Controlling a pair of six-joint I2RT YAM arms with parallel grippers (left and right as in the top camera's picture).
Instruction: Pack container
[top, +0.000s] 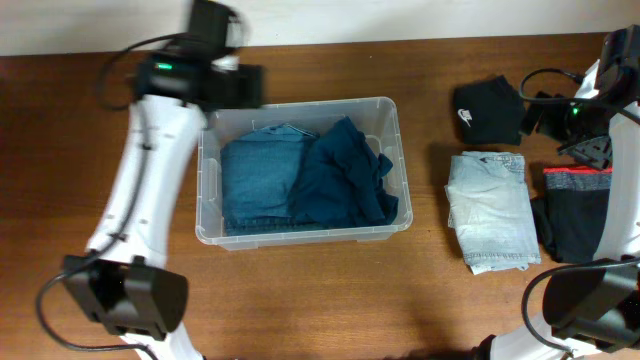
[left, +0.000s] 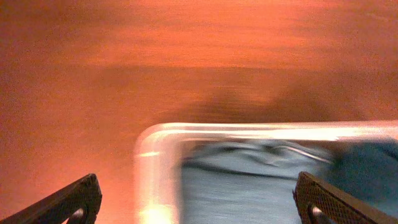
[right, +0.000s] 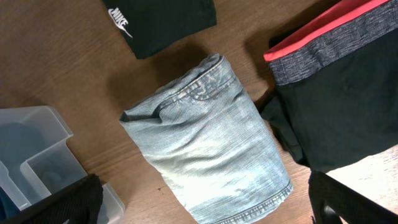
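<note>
The container (top: 205, 190), a clear plastic bin, stands mid-table holding folded blue jeans (top: 255, 180) and a dark teal garment (top: 345, 175). My left gripper (top: 240, 88) hovers over its back-left corner. In the blurred left wrist view the left gripper (left: 199, 205) is open and holds nothing, with the container's corner rim (left: 155, 140) and the jeans (left: 249, 186) below. My right gripper (top: 590, 150) is at the far right. In the right wrist view it (right: 205, 208) is open above folded light-wash denim (right: 205, 143).
Right of the container lie a black Nike garment (top: 490, 110), the light-wash denim (top: 492, 210) and a black garment with a red and grey waistband (top: 578, 210). A container corner (right: 37, 149) shows at the left of the right wrist view.
</note>
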